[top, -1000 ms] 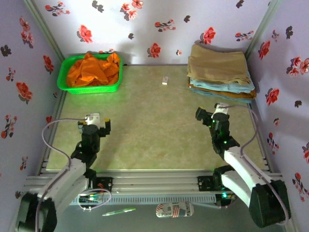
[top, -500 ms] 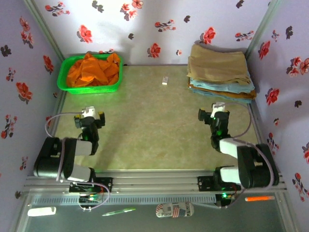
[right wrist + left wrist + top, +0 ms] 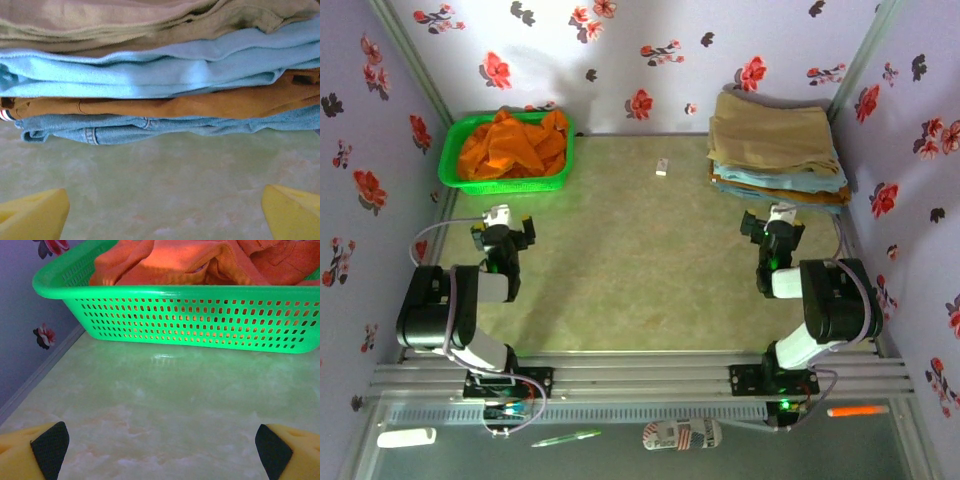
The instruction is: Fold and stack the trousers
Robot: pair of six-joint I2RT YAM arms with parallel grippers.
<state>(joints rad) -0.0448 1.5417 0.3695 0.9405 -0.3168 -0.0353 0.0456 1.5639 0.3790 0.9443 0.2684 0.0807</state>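
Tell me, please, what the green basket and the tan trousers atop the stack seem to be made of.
Green basket: likely moulded plastic, slightly glossy, its wall a grid of slots. Tan trousers: soft matte woven cloth, perhaps cotton; it creases and drapes.

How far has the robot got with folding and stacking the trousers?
Done: the plain tan cloth trousers lie folded on top of the stack of folded clothes at the back right. In hand: nothing; the left gripper and right gripper hang open and empty. Left: perhaps the crumpled orange garment in the green plastic basket, if it counts.
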